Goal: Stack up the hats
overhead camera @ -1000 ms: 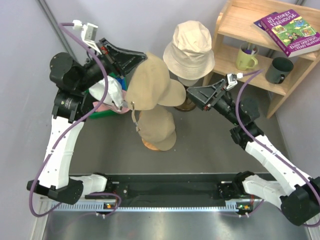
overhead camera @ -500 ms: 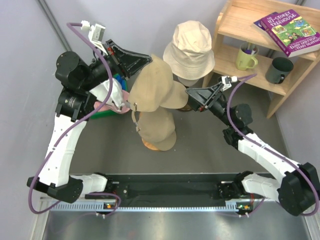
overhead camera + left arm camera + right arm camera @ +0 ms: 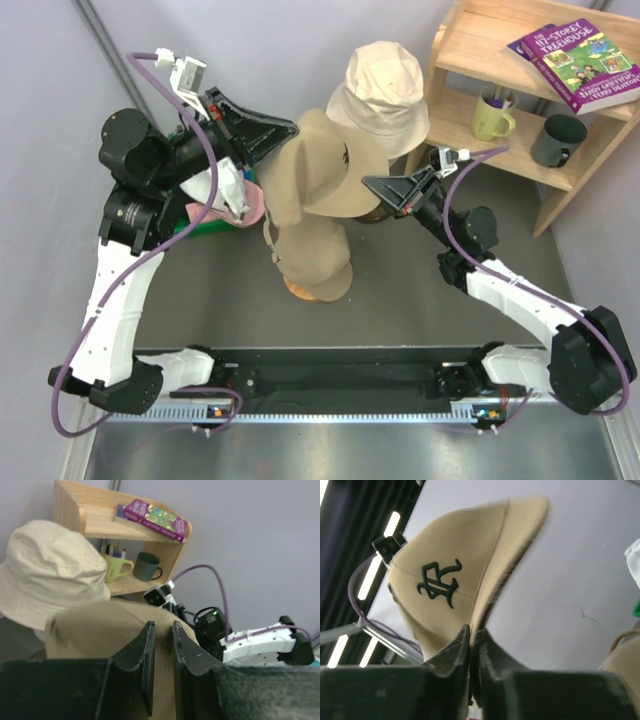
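Note:
A tan cap [image 3: 318, 165] with a dark logo [image 3: 437, 582] hangs in the air between both arms. My left gripper [image 3: 290, 130] is shut on the fabric of its crown [image 3: 100, 630]. My right gripper [image 3: 368, 182] is shut on its brim [image 3: 500, 575], the jaws pressed tight on the edge. Below it a second tan cap [image 3: 315, 262] sits on a stand. A cream bucket hat [image 3: 380, 90] stands just behind, and it fills the left side [image 3: 50, 575] of the left wrist view. A pink hat [image 3: 252, 207] peeks out behind my left arm.
A wooden shelf [image 3: 520, 165] stands at the back right with a purple book [image 3: 580, 62], a green mug [image 3: 492, 118] and a dark mug [image 3: 558, 140]. A green container [image 3: 215, 228] sits under my left arm. Grey walls close in on the left and at the back.
My right gripper reached left to the held cap and shut on its brim. The cap has swung up and toward the bucket hat, its logo now showing from above.

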